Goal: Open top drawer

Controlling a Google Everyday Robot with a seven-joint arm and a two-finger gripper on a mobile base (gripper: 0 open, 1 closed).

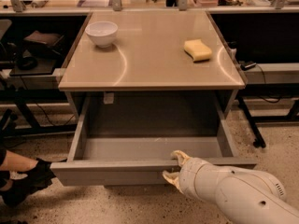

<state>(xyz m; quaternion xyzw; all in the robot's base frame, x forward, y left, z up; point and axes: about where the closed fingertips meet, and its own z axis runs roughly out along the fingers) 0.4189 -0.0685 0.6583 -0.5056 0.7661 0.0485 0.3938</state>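
Far left, floor level: a person's dark shoe on speckled floor. White round bowl on the back-left of the table, whose top is smooth, beige and glossy. Below it, the top drawer stands pulled well out toward the camera. Its long axis runs left-right, parallel to the table's front edge. It is matte grey with a flat, handle-less front and a shallow rectangular tray. Yellow sponge, soft-edged, on the back-right of the tabletop. Right of centre, the gripper is at the drawer's front panel. Its pale fingers are set narrow, one over the top lip and one on the outer face, pinching the panel. The smooth white arm leads off to the lower right.
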